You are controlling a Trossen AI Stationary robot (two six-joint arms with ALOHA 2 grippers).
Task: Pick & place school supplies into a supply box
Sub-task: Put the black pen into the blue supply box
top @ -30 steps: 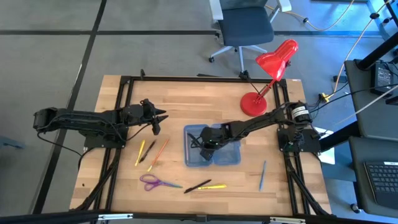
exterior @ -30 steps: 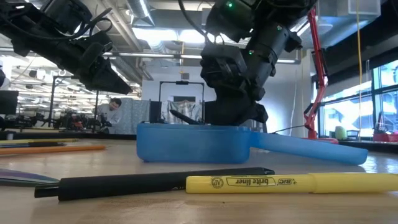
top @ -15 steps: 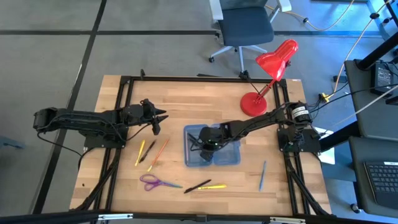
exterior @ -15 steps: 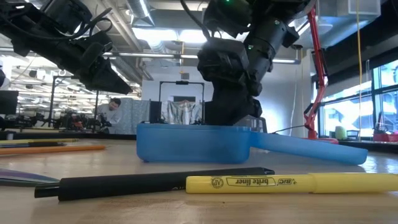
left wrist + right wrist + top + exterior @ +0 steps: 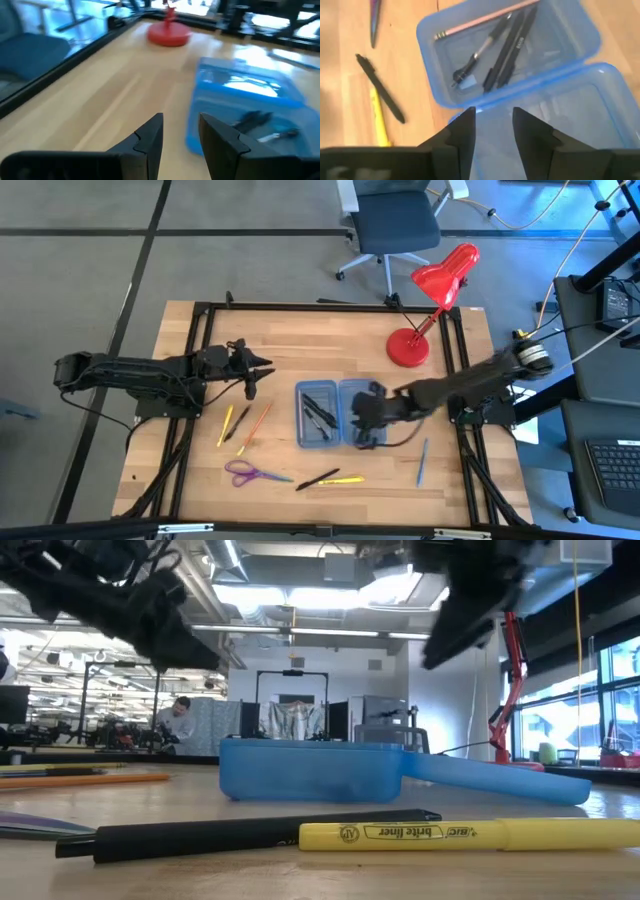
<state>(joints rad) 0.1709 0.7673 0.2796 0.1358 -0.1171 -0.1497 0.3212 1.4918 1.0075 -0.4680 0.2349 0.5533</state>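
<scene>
The blue supply box (image 5: 318,392) lies open on the table's middle. Its left half (image 5: 510,50) holds a wood pencil and dark pens; its other half (image 5: 570,125) is bare. My right gripper (image 5: 364,423) hangs open above that bare half, holding nothing (image 5: 492,130). My left gripper (image 5: 258,370) is open and raised to the box's left, over bare wood (image 5: 180,135). On the table lie a yellow pencil (image 5: 226,424), an orange pencil (image 5: 258,424), purple scissors (image 5: 245,473), a black pen (image 5: 318,479), a yellow highlighter (image 5: 346,479) and a blue pen (image 5: 422,462).
A red desk lamp (image 5: 408,348) stands at the far right of the table, its head reaching beyond the far edge. An office chair (image 5: 395,225) is on the floor past the far edge. A black frame runs along the table's left and right sides.
My right gripper has risen out of the box's left half and gone toward the table's right edge, and now hangs over the other half. The pens in the left half show uncovered. The box has stayed in place.
</scene>
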